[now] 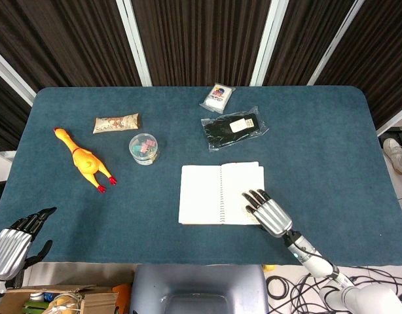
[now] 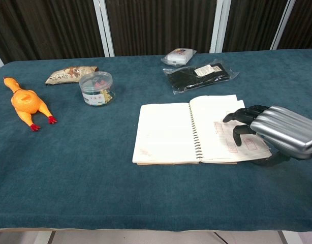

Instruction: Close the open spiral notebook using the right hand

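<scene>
- Spiral notebook (image 1: 220,194) lies open and flat near the table's (image 1: 332,150) centre, spiral running 12 to 6 o'clock.
- Right hand (image 1: 266,210) is over the right page's 5 o'clock corner, fingers slightly apart, dark fingertips (image 2: 236,117) on the paper, gripping nothing.
- Left hand (image 1: 14,241) sits off the table's 7 o'clock corner, fingers loosely curled, empty.
- Rubber chicken (image 1: 83,159) lies at 9 o'clock from the notebook.

silver ribbed right hand (image 2: 278,133) and left hand (image 1: 14,241), black fingers (image 1: 256,198), white forearms, grey cables
</scene>
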